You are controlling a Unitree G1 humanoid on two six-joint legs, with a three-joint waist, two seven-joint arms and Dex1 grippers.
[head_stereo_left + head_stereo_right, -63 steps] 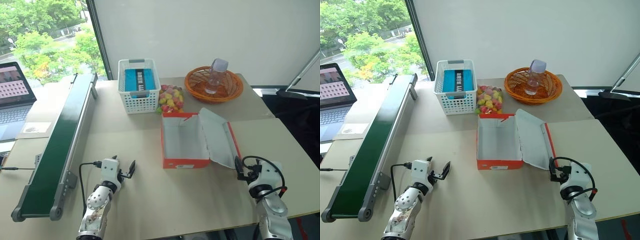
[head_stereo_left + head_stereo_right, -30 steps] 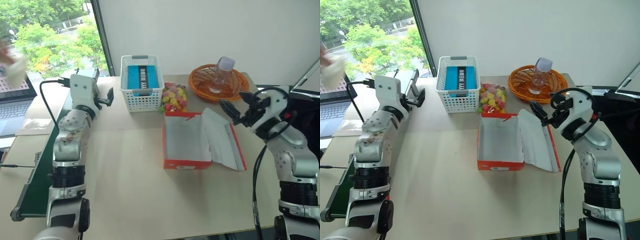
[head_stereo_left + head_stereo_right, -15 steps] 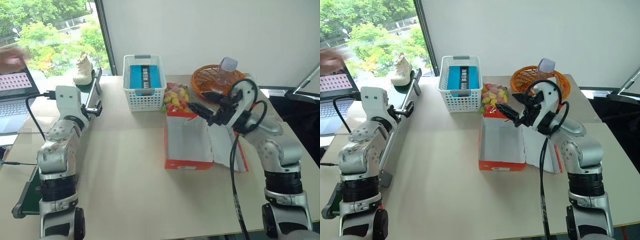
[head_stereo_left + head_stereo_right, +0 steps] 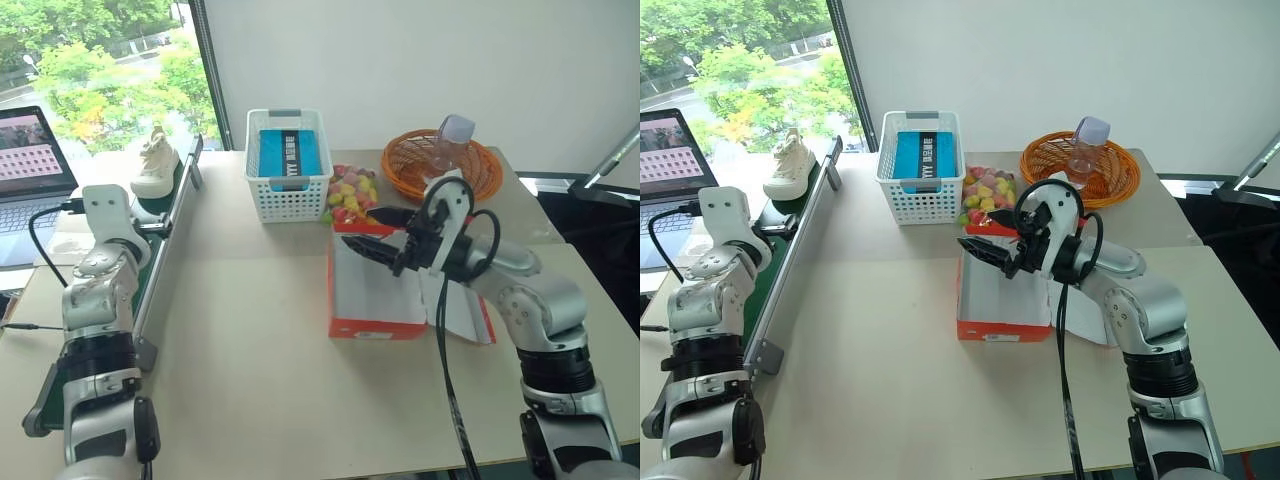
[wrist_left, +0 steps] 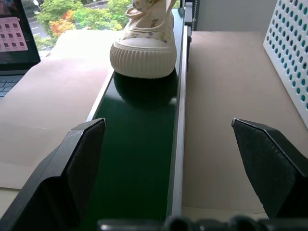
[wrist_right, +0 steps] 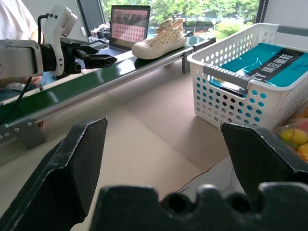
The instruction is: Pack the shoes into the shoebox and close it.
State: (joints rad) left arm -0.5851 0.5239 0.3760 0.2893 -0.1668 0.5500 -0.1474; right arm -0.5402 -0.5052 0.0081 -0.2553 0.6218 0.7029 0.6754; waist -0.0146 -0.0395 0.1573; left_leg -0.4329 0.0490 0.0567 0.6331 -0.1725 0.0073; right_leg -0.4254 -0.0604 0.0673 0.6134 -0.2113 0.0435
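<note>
Shoe (image 4: 156, 163) on green belt (image 5: 137, 144) — shoebox (image 4: 375, 290) open.

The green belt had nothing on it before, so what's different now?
A cream shoe has come onto the far end of the green belt. The left pincer rose from the table and now faces the shoe, open. The right pincer swung up over the orange shoebox, open, holding nothing. The shoebox, white basket and orange basket stayed put.
</note>
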